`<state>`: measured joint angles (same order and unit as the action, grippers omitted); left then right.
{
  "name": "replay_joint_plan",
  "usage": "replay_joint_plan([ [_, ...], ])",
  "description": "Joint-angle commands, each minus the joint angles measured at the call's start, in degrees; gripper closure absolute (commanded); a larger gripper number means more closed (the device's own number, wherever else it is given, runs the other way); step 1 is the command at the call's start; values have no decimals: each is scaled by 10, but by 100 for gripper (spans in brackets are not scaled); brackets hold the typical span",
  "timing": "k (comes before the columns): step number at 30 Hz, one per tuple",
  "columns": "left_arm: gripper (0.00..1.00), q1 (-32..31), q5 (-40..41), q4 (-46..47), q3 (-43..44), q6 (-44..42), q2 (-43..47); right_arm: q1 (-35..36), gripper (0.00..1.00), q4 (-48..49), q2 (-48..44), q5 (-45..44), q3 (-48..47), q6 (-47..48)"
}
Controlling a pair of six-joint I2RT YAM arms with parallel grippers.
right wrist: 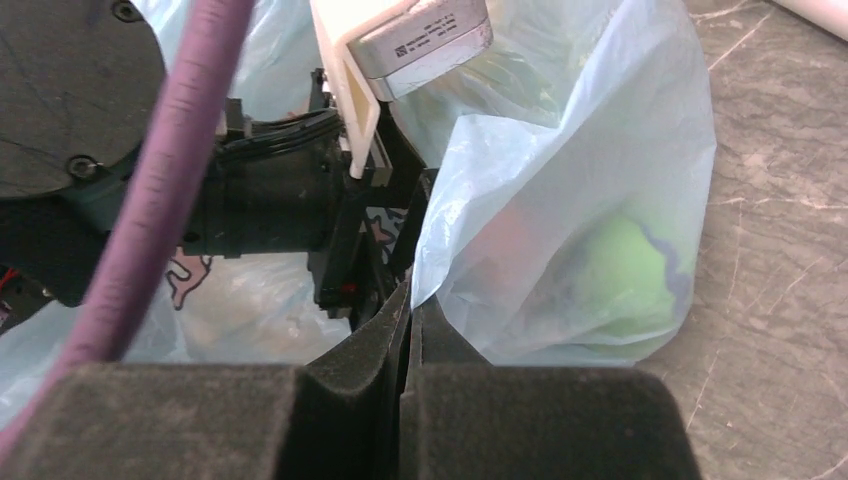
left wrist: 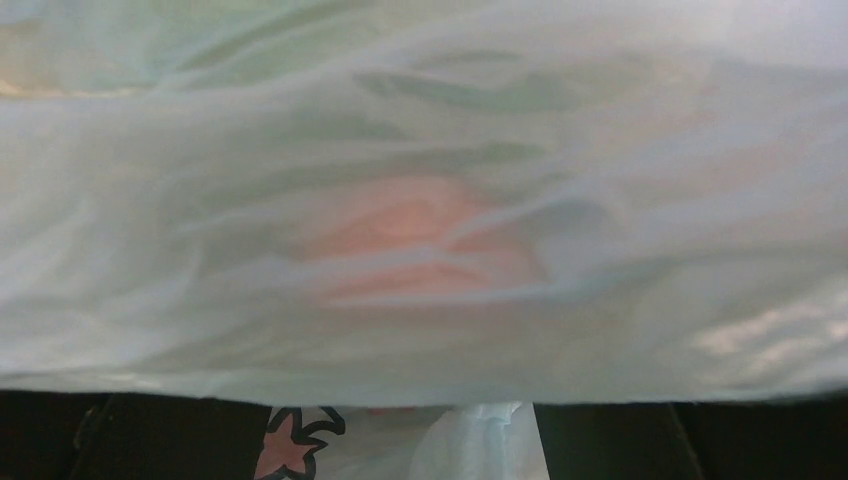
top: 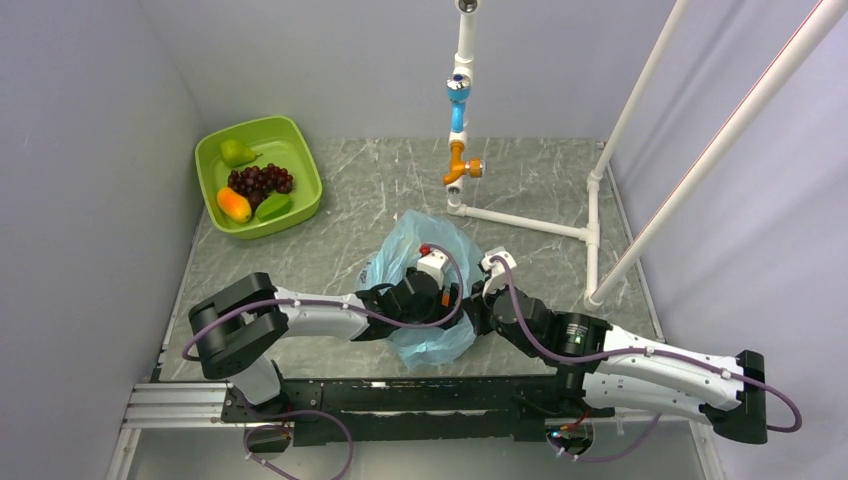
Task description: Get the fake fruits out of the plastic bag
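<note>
A thin, translucent light-blue plastic bag (top: 430, 345) is lying crumpled on the marbled worktop (top: 370, 180), with both robot arms meeting over it. The left end effector (left wrist: 400, 432) is reaching into the bag's mouth with its fingers spread apart. Film is draping across its camera, and only bag film is showing between the fingers. Just beyond it, inside the bag, a pinkish-orange fruit (left wrist: 420, 240) is glowing through the plastic. The right end effector (right wrist: 408, 310), at the bag's right side, is pressing its fingers together and appears to be pinching the edge of the film. Behind that film a round green fruit (right wrist: 625, 275) is resting in the bag's right corner, with a reddish shape (right wrist: 505, 240) beside it, too vague to name. Well apart from the bag, up and to its left, a lime-green tub (top: 313, 180) is sitting. The fruits are looking light, hard and glossy, so they are likely slippery, and gripping each across its widest middle seems wise. The bag is flimsy and will probably cling and lift with any fruit, so pinning its rim should help.
</note>
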<state>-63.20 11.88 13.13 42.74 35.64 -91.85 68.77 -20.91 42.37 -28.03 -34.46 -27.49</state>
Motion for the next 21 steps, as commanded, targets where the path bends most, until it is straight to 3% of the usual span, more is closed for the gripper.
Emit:
replay_joint_plan([
  [1,18,4,4,28,7,-2,-30,3,100,14,-17,2,-3,-4],
  [9,44,4,21,14,-56,3,78,3,100,8,-22,-12,8,-11],
  [21,50,3,-47,-102,-162,88,420,2,100,33,29,-25,5,-13],
])
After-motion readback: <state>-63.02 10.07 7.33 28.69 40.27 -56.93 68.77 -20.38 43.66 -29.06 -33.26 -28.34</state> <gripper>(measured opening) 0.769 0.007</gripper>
